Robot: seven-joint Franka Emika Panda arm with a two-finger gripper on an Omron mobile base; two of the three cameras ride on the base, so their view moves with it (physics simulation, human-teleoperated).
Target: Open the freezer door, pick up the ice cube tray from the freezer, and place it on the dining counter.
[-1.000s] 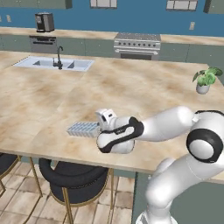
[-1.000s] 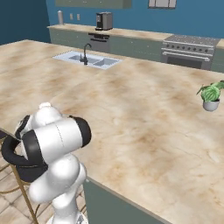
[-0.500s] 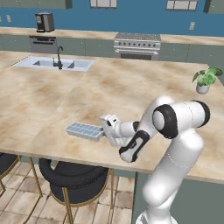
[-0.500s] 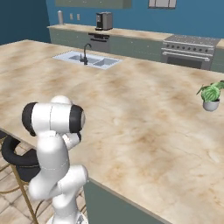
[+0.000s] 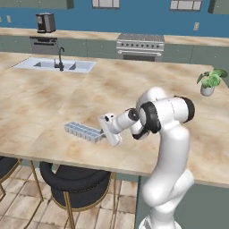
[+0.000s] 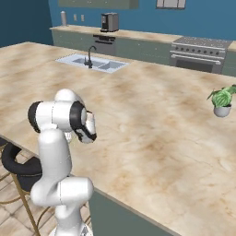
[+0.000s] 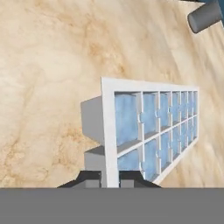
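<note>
The ice cube tray (image 5: 83, 131) is held tilted just over the dining counter (image 5: 53, 103), close to the near edge, with its long side running left to right. The white arm reaches low across the counter from the right, and the gripper (image 5: 106, 132) sits at the tray's right end. From the hand camera, the ice cube tray (image 7: 151, 131) stretches away in two rows of pale blue cubes, and the fingers (image 7: 94, 178) are pinched tight on its near rim, one dark tip on each side of the thin white wall. So the fingers are closed down on the tray's end, with the tray held tilted just over the tan mottled stone.

A black round stool (image 5: 78, 188) is tucked under the near edge, just below the tray. Far to the left on the same counter, the steel sink (image 5: 56, 65) with its dark faucet (image 5: 60, 58) is well apart from the tray. On the right, a small potted plant (image 5: 209, 82) stands in a white pot, also well away from the arm's working end.

Beyond the counter, against the blue wall, the steel stove (image 5: 140, 46) sits in the wall counter, and a coffee machine (image 5: 44, 22) stands at its left end. From the right base camera, the arm's white shoulder and dark joint block the tray, while the potted plant (image 6: 221, 101) stands out on the right.
</note>
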